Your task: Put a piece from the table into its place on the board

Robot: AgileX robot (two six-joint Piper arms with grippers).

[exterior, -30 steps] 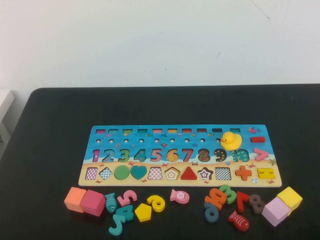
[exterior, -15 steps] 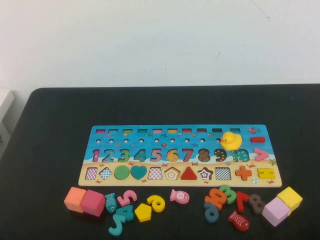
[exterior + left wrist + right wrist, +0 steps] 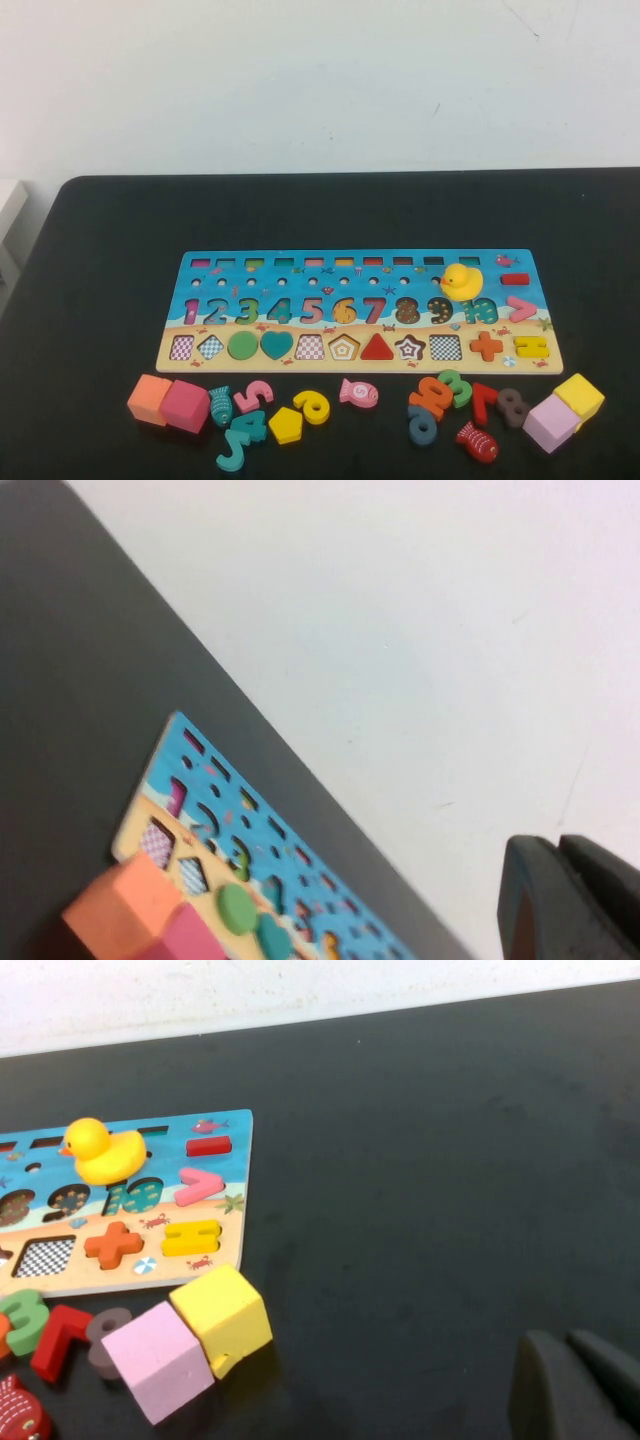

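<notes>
The puzzle board (image 3: 360,262) lies flat in the middle of the black table, with number and shape recesses. Loose pieces lie along its near edge: a pink fish (image 3: 358,392), a yellow pentagon (image 3: 286,425), a yellow 6 (image 3: 314,406), a pink 5 (image 3: 253,396), a green 3 (image 3: 452,387), a red 7 (image 3: 484,401) and a red fish (image 3: 477,441). Neither arm shows in the high view. My left gripper (image 3: 557,845) is shut and empty, off the board's left end. My right gripper (image 3: 566,1340) is shut and empty above bare table right of the board (image 3: 230,1150).
A yellow rubber duck (image 3: 461,281) sits on the board's right part. An orange cube (image 3: 148,398) and a pink cube (image 3: 186,406) stand at the near left. A lilac cube (image 3: 552,422) and a yellow cube (image 3: 579,396) stand at the near right.
</notes>
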